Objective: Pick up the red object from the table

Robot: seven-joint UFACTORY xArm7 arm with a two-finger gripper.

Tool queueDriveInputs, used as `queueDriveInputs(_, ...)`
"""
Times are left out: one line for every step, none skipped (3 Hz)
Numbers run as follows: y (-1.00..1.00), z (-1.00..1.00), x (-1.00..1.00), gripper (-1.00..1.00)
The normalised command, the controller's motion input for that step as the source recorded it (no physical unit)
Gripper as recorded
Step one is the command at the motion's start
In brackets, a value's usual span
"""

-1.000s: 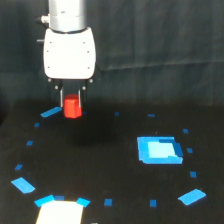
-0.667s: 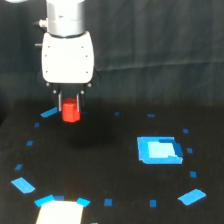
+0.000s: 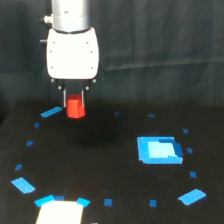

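Note:
The red object [image 3: 75,108] is a small red-orange faceted block hanging clear of the black table [image 3: 110,165], with a gap of dark surface below it. My gripper [image 3: 75,100] comes straight down from the white body at the exterior view's upper left, and its thin fingers are shut on the block's upper sides. Only the block's top is hidden between the fingers.
A bright blue square patch [image 3: 158,149] lies on the exterior view's right. Small blue tape marks ring the table, including one [image 3: 50,112] just left of the block. A pale rectangle with blue corners [image 3: 59,211] sits at the bottom left edge.
The gripper and the red block have risen together, and have drifted a little to the exterior view's right. The grip is unchanged.

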Motion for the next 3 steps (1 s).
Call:
queueDriveInputs(-0.11,0.01,0.17,-0.66)
queueDriveInputs(-0.32,0.32,0.32,-1.0)
queueDriveInputs(-0.62,-0.06,0.52,-1.0)
